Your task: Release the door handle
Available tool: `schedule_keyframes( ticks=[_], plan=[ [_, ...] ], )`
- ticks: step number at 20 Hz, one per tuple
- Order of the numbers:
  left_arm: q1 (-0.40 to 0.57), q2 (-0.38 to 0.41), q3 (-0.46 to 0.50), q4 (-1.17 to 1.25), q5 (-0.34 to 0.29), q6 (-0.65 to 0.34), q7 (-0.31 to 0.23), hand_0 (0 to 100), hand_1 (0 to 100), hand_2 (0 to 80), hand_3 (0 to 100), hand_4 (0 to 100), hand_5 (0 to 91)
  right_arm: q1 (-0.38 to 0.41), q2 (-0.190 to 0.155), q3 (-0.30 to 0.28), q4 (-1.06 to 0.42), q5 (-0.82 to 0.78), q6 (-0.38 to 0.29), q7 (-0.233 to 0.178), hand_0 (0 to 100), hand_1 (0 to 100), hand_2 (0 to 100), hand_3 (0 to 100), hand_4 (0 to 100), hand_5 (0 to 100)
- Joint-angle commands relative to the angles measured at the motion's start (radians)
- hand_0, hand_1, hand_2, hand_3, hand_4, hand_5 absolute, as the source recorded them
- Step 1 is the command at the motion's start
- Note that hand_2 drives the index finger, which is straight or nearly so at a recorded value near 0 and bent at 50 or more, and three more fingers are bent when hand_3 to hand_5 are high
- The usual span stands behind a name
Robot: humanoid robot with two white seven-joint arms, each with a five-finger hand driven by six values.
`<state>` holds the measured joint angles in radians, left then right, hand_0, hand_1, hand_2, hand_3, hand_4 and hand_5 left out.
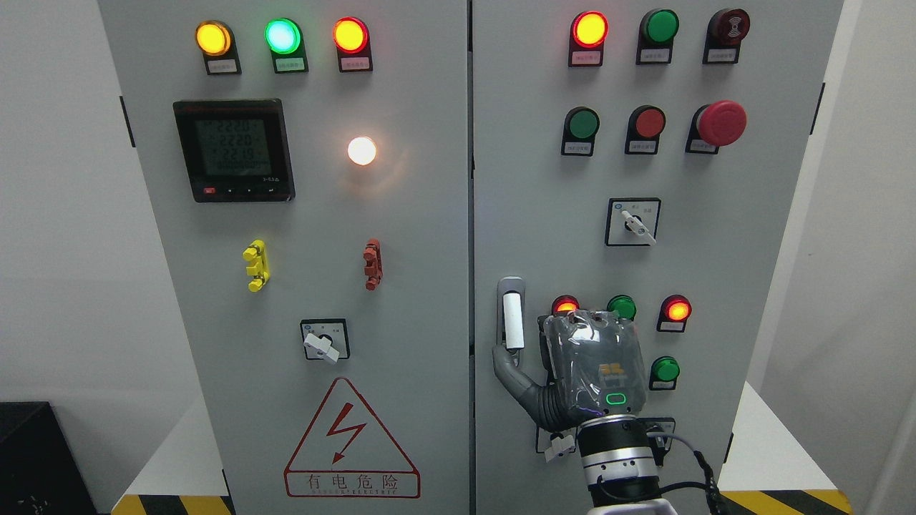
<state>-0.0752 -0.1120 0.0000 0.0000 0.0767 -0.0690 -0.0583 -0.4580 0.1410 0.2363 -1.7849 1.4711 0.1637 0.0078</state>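
- Door handle (512, 319): white bar in a recessed plate, lower centre of frame, left edge of the right cabinet door (644, 250); long axis vertical.
- Right hand (572, 372): just right of the handle; thumb tip touches its lower end, other fingers hidden — grip state cannot be told.

My right hand (590, 365), lower right of centre, hides my fingers, part of two indicator lamps (594, 306) and a selector switch (551, 440) behind my wrist.

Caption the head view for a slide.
Right hand beside the right cabinet door's handle, thumb just below it.
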Motion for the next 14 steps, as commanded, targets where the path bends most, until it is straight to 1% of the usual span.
schedule_keyframes(
  ticks=[1,4,14],
  plan=[
    [0.000,0.000,-0.021,-0.020,0.000,0.000,0.000,0,0,2.1,9,1,0.0,0.004,-0.001,-0.002,-0.004,0.000,0.003,0.000,35,30,94,100,97,92],
    [0.000,0.000,-0.021,-0.020,0.000,0.000,0.000,0,0,2.2,9,1,0.0,0.004,-0.001,-0.002,-0.004,0.000,0.019,0.000,37,30,94,100,97,92],
    [0.000,0.000,-0.021,-0.020,0.000,0.000,0.000,0,0,2.2,10,1,0.0,0.004,-0.004,-0.002,-0.004,-0.002,0.020,-0.002,41,30,94,100,97,92]
  ],
)
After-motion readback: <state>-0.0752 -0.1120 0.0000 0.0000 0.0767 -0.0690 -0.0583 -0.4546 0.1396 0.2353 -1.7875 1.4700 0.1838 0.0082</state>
